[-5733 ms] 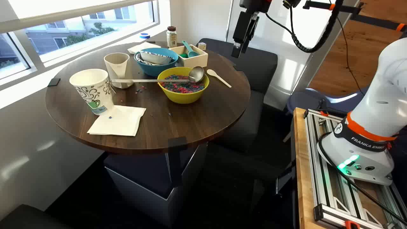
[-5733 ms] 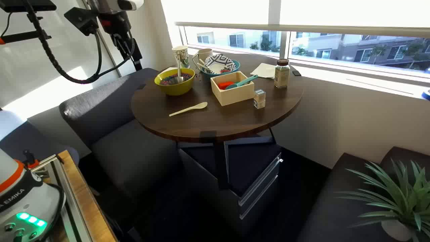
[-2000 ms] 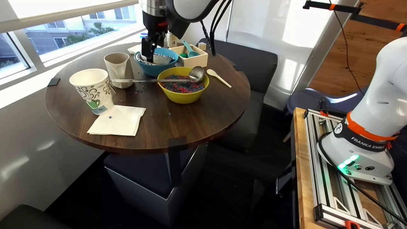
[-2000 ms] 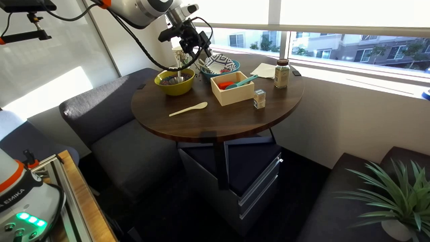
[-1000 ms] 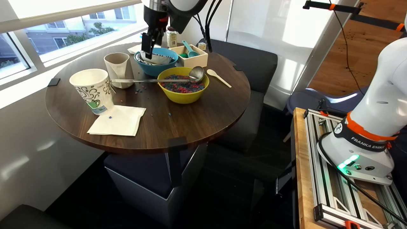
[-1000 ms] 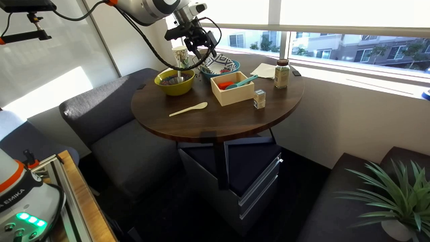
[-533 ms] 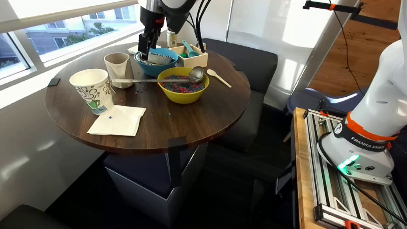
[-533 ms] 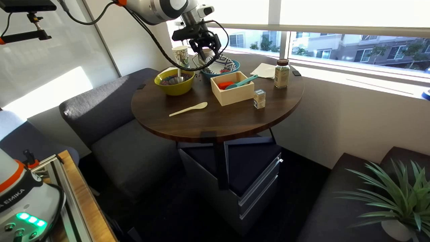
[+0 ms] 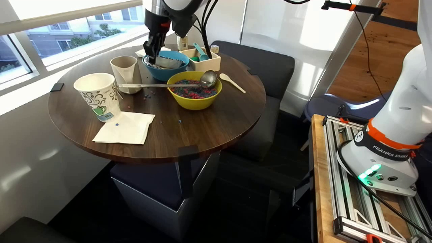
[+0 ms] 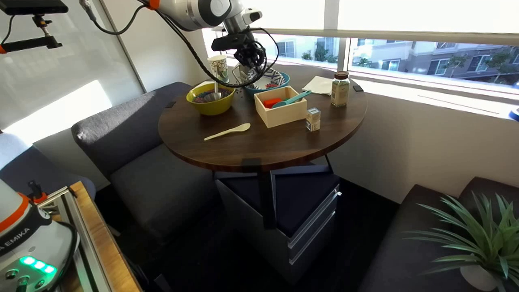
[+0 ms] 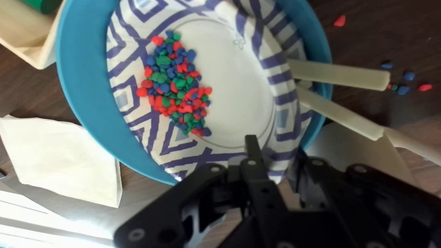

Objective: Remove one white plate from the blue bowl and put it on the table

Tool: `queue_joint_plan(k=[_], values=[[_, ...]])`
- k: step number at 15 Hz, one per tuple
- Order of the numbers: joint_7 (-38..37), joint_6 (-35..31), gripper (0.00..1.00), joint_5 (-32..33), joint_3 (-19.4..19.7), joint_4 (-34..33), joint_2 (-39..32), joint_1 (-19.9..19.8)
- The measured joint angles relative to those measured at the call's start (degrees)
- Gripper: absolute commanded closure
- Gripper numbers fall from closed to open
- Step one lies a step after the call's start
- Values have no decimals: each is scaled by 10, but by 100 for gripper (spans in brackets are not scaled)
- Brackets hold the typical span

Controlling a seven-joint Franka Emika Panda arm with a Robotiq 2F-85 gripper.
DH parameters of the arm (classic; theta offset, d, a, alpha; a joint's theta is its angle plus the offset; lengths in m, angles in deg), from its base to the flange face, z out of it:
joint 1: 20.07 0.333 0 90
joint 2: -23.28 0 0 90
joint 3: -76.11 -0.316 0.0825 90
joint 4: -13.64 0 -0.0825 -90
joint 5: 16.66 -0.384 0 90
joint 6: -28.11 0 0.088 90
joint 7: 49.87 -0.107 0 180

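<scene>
A white paper plate [image 11: 227, 86] with purple pattern lies in the blue bowl [image 11: 79, 86], red, green and blue bits scattered on it. One side of it is curled up, and another patterned rim [image 11: 293, 44] shows beneath. My gripper [image 11: 275, 148] reaches down at the curled side, its fingers [image 11: 254, 151] on either side of that rim. Its jaws stand part way apart; whether they press on the plate cannot be told. In both exterior views the gripper is down at the bowl [image 9: 165, 72] on the brown table [image 9: 189, 135].
Pale handles [image 11: 339, 74] stick out over the bowl's rim beside the gripper. Close by stand a wooden box [image 10: 282, 115], a mug [image 9: 126, 74] and the yellow-green bowl [image 9: 194, 103] with a ladle. A paper cup [image 9: 98, 91], napkins [image 9: 128, 130] and a jar [image 10: 339, 91] are farther out.
Earlier the arm was away from the table's middle; it has come over the blue bowl. Within the last second the gripper has shifted slightly and its jaws have drawn closer together.
</scene>
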Motion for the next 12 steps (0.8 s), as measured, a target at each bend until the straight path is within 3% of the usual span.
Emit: queue_joint_plan(k=[1,2,6,12], values=[[0,1,93,-2,-1,-3,-3,0],[0,3,88,-3,-1,-5,-5,-1],[1,6,99,-7,-2,-10,-8,-1],[-3,21,99,-5,-1,-16,-8,4]])
